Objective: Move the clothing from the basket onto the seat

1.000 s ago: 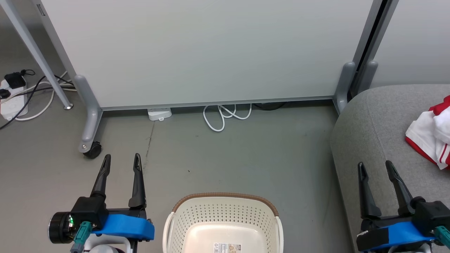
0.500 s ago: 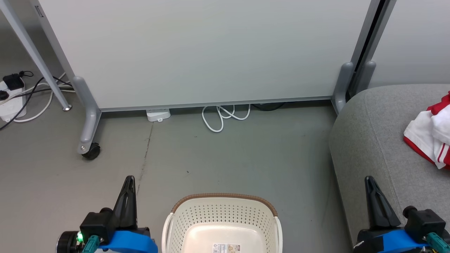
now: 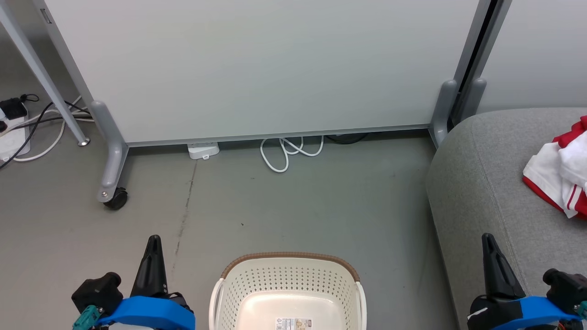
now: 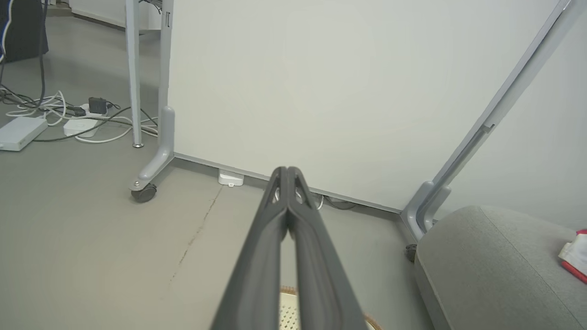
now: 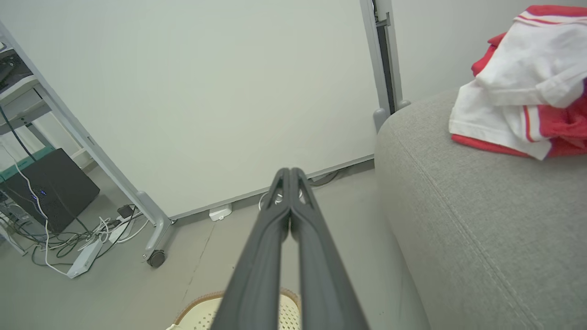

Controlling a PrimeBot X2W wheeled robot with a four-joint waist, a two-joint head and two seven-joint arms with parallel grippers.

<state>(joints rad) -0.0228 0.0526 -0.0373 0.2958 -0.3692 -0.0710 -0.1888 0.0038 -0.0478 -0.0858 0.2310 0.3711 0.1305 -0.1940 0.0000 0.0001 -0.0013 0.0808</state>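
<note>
The cream basket (image 3: 284, 293) with its brown rim stands on the floor at the bottom centre of the head view, nothing inside but a label on its bottom. Red and white clothing (image 3: 557, 183) lies bunched on the grey seat (image 3: 486, 192) at the right; the right wrist view has the clothing (image 5: 527, 96) on the seat (image 5: 458, 206) too. My left gripper (image 3: 152, 243) is shut and holds nothing, left of the basket, its fingertips together in its wrist view (image 4: 287, 172). My right gripper (image 3: 487, 240) is shut on nothing over the seat's front edge, tips closed (image 5: 290, 173).
A white partition panel (image 3: 257, 64) on castor feet (image 3: 114, 199) closes the back. A white cable loop (image 3: 289, 151) and a small white box (image 3: 202, 150) lie at its base. A power strip and cords (image 3: 18, 133) sit at the far left. Grey floor (image 3: 298, 206) lies between basket and panel.
Both grippers went from open to shut and drew back toward the bottom of the head view. The head view has shifted slightly.
</note>
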